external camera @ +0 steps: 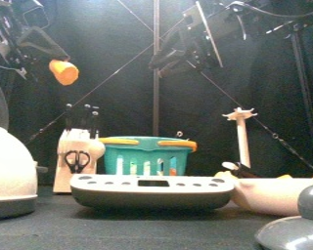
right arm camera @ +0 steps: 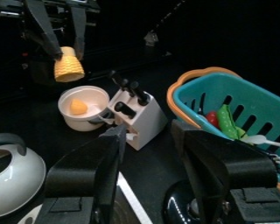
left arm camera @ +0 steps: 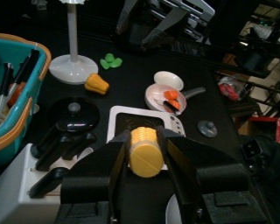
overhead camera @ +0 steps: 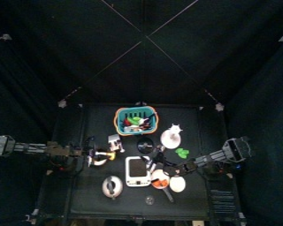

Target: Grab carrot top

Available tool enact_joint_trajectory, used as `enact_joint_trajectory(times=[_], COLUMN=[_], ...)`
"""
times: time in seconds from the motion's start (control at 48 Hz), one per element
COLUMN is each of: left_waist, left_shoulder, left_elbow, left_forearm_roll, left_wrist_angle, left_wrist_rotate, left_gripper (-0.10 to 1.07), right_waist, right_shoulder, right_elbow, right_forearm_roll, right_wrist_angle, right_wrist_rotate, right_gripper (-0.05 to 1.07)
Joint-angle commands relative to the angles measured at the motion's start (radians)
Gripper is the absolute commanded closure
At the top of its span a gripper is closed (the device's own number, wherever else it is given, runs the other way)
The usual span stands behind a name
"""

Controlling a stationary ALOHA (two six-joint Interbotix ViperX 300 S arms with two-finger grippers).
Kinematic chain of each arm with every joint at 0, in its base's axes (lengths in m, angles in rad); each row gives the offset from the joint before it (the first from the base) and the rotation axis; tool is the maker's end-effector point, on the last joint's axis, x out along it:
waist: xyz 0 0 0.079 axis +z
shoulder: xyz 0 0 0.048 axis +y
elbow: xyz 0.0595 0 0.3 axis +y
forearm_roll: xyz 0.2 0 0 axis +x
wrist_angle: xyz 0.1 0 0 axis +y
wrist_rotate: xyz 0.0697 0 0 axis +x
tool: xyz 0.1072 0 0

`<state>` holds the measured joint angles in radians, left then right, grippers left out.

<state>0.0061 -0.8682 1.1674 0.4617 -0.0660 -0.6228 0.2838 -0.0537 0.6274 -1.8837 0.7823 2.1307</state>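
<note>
Your left gripper [left arm camera: 146,166] grips a yellow carrot piece [external camera: 64,70], raised at upper left above the desk [overhead camera: 95,177]; your right gripper [right arm camera: 149,149] hangs open, empty.

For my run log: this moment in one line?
left hand: holds yellow piece | right hand: open, empty | green piece: ungrasped

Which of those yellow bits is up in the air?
The cone, gripped by the left end effector high above everything. Another bit lies on the table; a third sits in the white bowl.
</note>
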Motion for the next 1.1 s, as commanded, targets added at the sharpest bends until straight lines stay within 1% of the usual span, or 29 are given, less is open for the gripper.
enact_joint_trajectory(times=[0.0, 0.042, 0.104, 0.146, 0.208, 0.312, 0.375, 0.438, 0.5, 0.562, 0.625, 0.708, 0.792, 0.875, 1.083], left_waist=[-0.002, -0.002, 0.009, 0.011, 0.008, 0.015, 0.014, 0.008, 0.014, 0.018, 0.020, 0.020, 0.020, 0.020, 0.012], left_shoulder=[0.018, 0.058, 0.141, 0.190, 0.276, 0.377, 0.414, 0.454, 0.486, 0.503, 0.520, 0.528, 0.528, 0.528, 0.529], left_elbow=[-0.038, -0.054, -0.089, -0.112, -0.147, -0.183, -0.196, -0.207, -0.216, -0.216, -0.216, -0.219, -0.218, -0.219, -0.221], left_forearm_roll=[0.003, 0.002, -0.012, -0.040, -0.124, -0.241, -0.311, -0.344, -0.348, -0.350, -0.360, -0.362, -0.362, -0.362, -0.360], left_wrist_angle=[-0.055, -0.133, -0.249, -0.305, -0.382, -0.448, -0.503, -0.532, -0.566, -0.601, -0.623, -0.626, -0.624, -0.626, -0.624], left_wrist_rotate=[-0.003, -0.003, -0.006, -0.006, -0.003, -0.003, -0.002, 0.000, 0.000, 0.000, -0.002, -0.002, -0.002, -0.002, -0.003], left_gripper=[0.28, 0.28, 0.28, 0.28, 0.28, 0.28, 0.28, 0.28, 0.28, 0.28, 0.28, 0.28, 0.28, 0.28, 0.28], right_waist=[0.009, 0.018, 0.026, 0.026, 0.026, 0.035, 0.035, 0.035, 0.038, 0.046, 0.048, 0.049, 0.049, 0.049, 0.043], right_shoulder=[0.002, 0.023, 0.052, 0.063, 0.078, 0.083, 0.080, 0.080, 0.081, 0.084, 0.083, 0.077, 0.069, 0.061, 0.051], right_elbow=[-0.043, -0.071, -0.110, -0.121, -0.126, -0.133, -0.130, -0.137, -0.135, -0.127, -0.124, -0.109, -0.098, -0.094, -0.092], right_forearm_roll=[-0.008, -0.035, -0.044, -0.049, -0.092, -0.160, -0.163, -0.178, -0.190, -0.190, -0.178, -0.149, -0.135, -0.133, -0.133], right_wrist_angle=[0.008, -0.002, -0.026, -0.021, -0.008, -0.006, 0.017, 0.028, 0.028, 0.028, 0.051, 0.104, 0.127, 0.143, 0.224], right_wrist_rotate=[0.000, 0.000, -0.006, -0.006, -0.003, -0.008, -0.008, -0.008, -0.009, -0.012, -0.014, -0.014, -0.014, -0.014, -0.012], right_gripper=[0.20, 0.19, 0.17, 0.16, 0.11, 0.02, 0.02, 0.02, 0.02, 0.02, 0.02, 0.02, 0.02, 0.02, 0.02])
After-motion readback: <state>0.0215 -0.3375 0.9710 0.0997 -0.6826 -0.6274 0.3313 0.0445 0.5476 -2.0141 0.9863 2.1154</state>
